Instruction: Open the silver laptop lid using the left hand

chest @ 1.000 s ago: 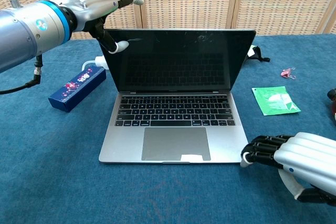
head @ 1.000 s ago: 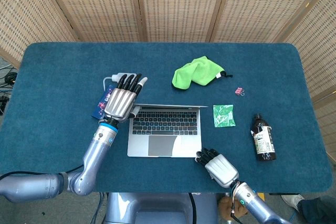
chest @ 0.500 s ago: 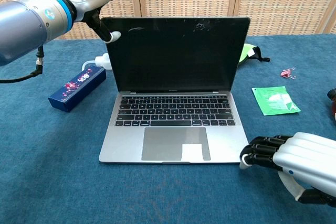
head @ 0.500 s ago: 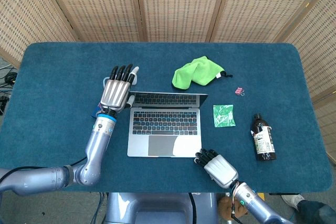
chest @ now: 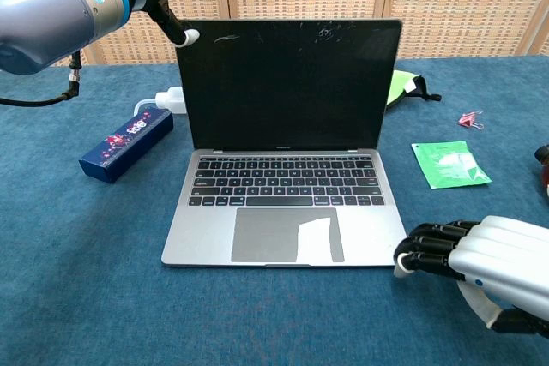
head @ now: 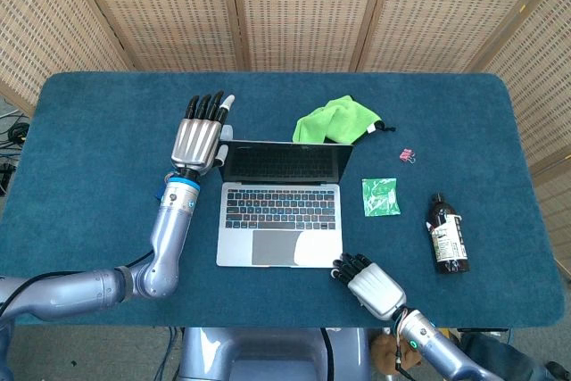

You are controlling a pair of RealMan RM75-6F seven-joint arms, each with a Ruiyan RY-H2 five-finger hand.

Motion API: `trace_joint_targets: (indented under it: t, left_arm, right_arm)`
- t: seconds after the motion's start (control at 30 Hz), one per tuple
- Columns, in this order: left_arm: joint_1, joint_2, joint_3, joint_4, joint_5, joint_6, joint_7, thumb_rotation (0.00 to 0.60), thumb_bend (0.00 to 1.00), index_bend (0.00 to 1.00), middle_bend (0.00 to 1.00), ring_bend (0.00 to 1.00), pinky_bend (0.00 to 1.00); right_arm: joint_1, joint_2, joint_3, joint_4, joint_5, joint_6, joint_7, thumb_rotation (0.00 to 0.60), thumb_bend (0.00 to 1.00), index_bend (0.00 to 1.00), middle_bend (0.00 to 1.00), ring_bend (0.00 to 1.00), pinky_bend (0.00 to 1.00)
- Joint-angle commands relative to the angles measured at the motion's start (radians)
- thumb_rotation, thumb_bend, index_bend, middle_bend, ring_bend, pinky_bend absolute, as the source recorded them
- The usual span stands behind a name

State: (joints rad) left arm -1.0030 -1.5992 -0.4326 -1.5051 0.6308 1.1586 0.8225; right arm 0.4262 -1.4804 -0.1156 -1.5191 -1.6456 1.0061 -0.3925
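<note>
At the table's centre: silver laptop (chest: 287, 169) sits on the blue cloth (head: 89, 131), base flat, lid raised to roughly upright or a little past — dark screen faces the chest camera, keyboard and trackpad fully exposed.
Left hand (head: 200, 137): at the lid's upper left corner, fingers extended and lying together, pointing away from the robot; the thumb (chest: 187, 38) meets the corner of the screen edge in the chest view. It holds nothing — an open, flat hand used as a pusher.
Right hand (chest: 480, 256): resting on the cloth just beside the laptop's front right corner, fingers curled under, nothing in them. Whether it touches the base cannot be told.
Step in hand: final part of the lid swing, in my judgement; the task looks nearly complete.
How to do it well: keep contact light and at the top edge, push along the hinge's arc rather than straight back, and stop as soon as the lid stands at a usable angle.
Risk: a push at one corner may twist the lid or slide the base backward — the right hand beside the front corner could brace it.
Nearby items: blue box (chest: 126, 144) and white squeeze bottle left of the laptop; green cloth (head: 337, 122) behind it; green sachet (head: 379, 195), pink clip (head: 407, 156) and brown bottle (head: 446, 232) to the right.
</note>
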Motion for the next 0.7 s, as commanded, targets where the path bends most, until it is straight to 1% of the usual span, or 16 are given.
trace_joint_targets:
  t: [0.03, 0.33, 0.47, 0.7]
  left_arm:
    - [-0.008, -0.006, -0.001, 0.022, -0.010, -0.015, -0.019, 0.600, 0.43, 0.00, 0.00, 0.00, 0.00]
    - [-0.015, -0.001, 0.003, 0.066, -0.023, -0.037, -0.063, 0.600, 0.43, 0.00, 0.00, 0.00, 0.00]
    - [-0.011, 0.002, 0.003, 0.069, -0.024, -0.056, -0.105, 0.600, 0.43, 0.00, 0.00, 0.00, 0.00]
    - [-0.009, 0.025, 0.014, 0.047, -0.014, -0.049, -0.111, 0.600, 0.43, 0.00, 0.00, 0.00, 0.00]
  right_arm:
    - [0.000, 0.001, -0.002, 0.001, 0.000, 0.002, 0.000, 0.600, 1.00, 0.19, 0.18, 0.10, 0.20]
    - [0.002, -0.002, -0.005, 0.007, 0.004, 0.001, 0.004, 0.600, 1.00, 0.19, 0.18, 0.10, 0.20]
    - [0.001, -0.003, -0.006, 0.006, 0.004, 0.005, 0.006, 0.600, 1.00, 0.19, 0.18, 0.10, 0.20]
    - [-0.001, -0.005, -0.005, 0.002, 0.005, 0.016, 0.005, 0.600, 1.00, 0.19, 0.19, 0.10, 0.20]
